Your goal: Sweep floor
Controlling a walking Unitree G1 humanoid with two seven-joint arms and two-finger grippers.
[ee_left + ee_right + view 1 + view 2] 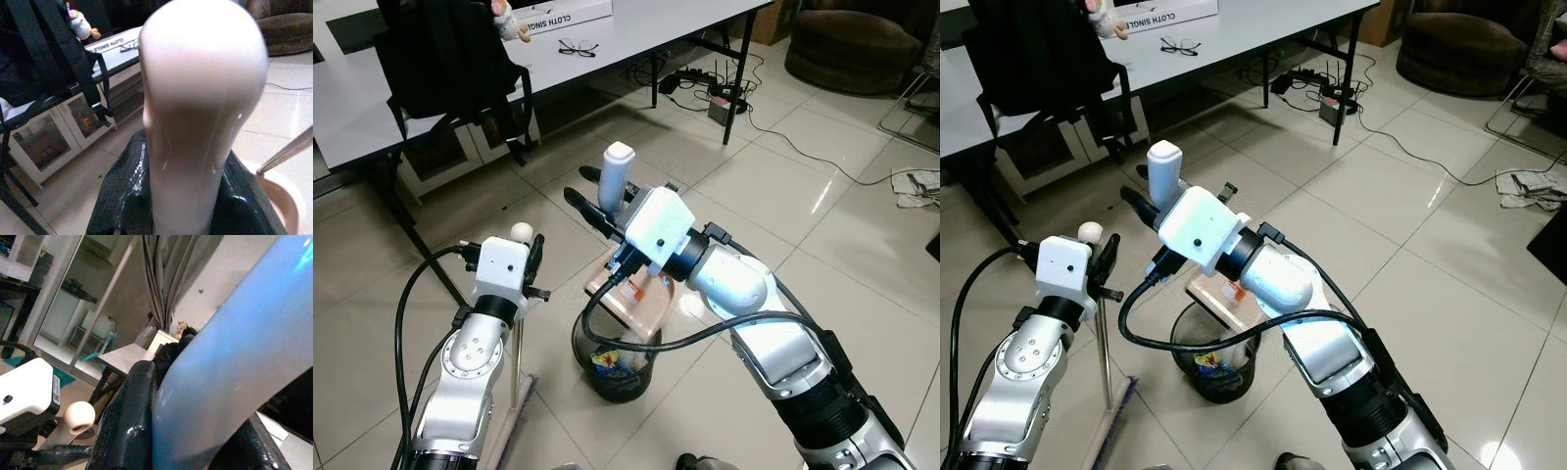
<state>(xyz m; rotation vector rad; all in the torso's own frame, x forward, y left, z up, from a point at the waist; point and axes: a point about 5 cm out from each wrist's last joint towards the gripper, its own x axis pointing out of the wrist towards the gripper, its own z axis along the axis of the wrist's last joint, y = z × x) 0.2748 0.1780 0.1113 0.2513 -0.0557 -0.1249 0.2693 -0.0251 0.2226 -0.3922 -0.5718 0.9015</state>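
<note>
1. the left gripper (536, 262) is closed around the cream-tipped broom handle (520, 233), which stands upright at about 7 o'clock in the head view; in the left wrist view the black fingers (124, 196) press against both sides of that handle.
2. the broom's metal shaft (1104, 343) runs down to the broom head (1108, 429) on the tiled floor (862, 225).
3. the right gripper (597, 208) is clamped on the pale blue dustpan handle (615, 174), near the centre.
4. the pinkish dustpan (631, 294) is tilted over the dark bin (617, 367), which holds colourful scraps, at about 6 o'clock.
5. at 11 o'clock a black backpack (445, 54) and glasses (578, 47) rest on a white table (656, 24).
6. cables and a power strip (705, 83) lie on the floor at 1 o'clock.
</note>
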